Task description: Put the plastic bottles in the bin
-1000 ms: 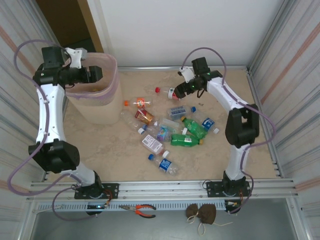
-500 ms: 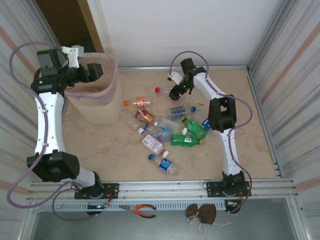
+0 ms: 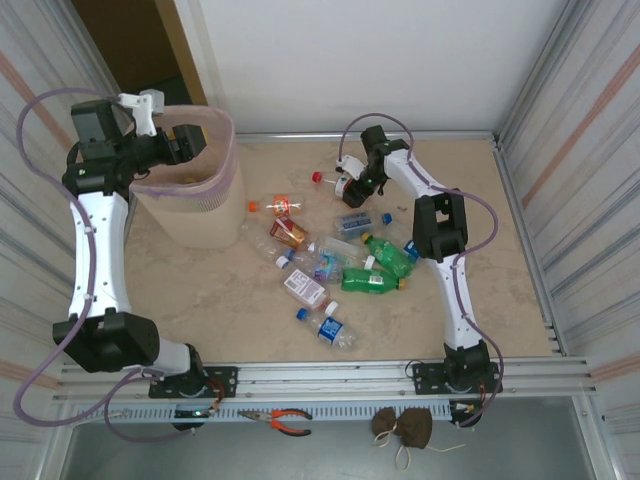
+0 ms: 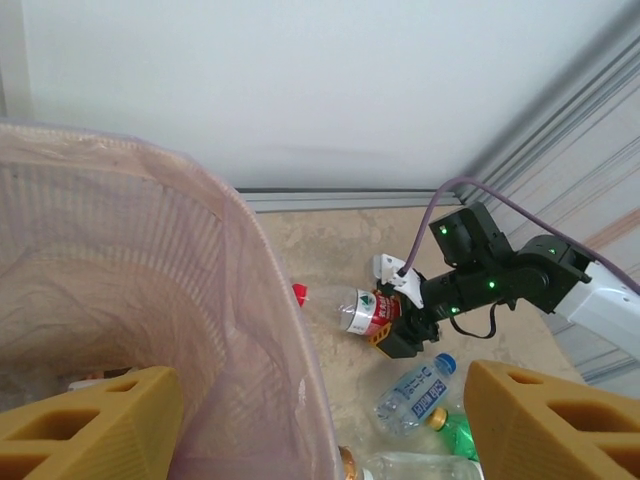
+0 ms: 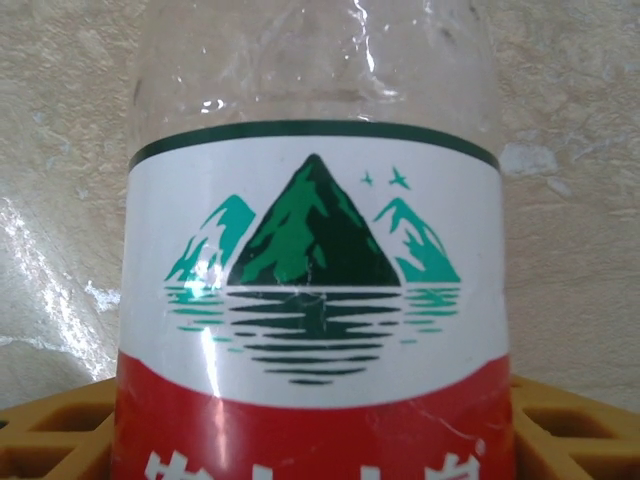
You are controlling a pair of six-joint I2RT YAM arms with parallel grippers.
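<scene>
Right claw (image 3: 352,186) straddled the red-labelled bottle (image 5: 312,280) lying on the far tabletop (image 3: 225,295).
I couldn't tell if its pads (image 5: 565,425) were clamped for the lift; my left claw (image 4: 320,415) hung open, empty, over the pink bin (image 4: 150,250), keeping clear.

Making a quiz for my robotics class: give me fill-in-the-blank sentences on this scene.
The left gripper hangs over the pink ____.
The bottle at the right gripper shows a green ____ logo.
Under that logo runs a ____ band.
Missing: bin; mountain; red.
</scene>
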